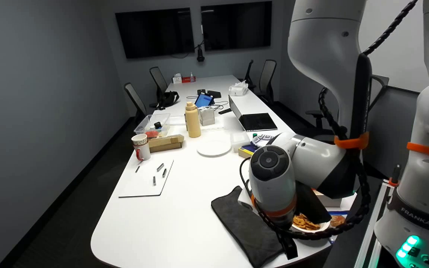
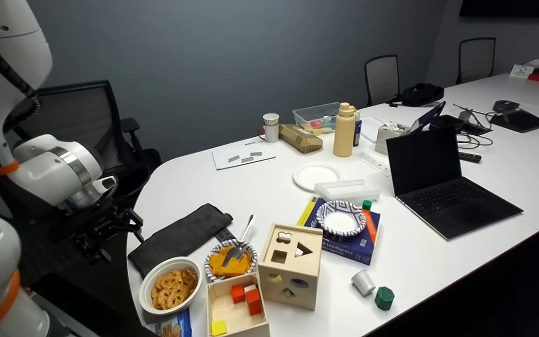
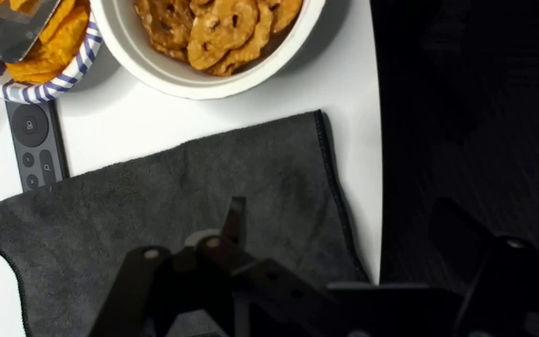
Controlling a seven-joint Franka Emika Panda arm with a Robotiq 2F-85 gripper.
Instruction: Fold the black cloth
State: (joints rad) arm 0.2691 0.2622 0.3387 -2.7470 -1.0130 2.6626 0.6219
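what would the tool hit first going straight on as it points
Probably the black cloth: in the wrist view, one finger of the tool appears over it, the other past the edge of the table, though depth is unclear.

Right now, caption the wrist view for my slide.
Black cloth partly covering a remote, near a bowl of pretzels, the hand open in the foreground.

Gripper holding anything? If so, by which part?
Nothing is held: the gripper is open, jaws wide apart, and the black cloth lies on the table.

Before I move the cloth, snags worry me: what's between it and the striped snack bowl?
The remote, running right up to the cloth, in the wrist view.
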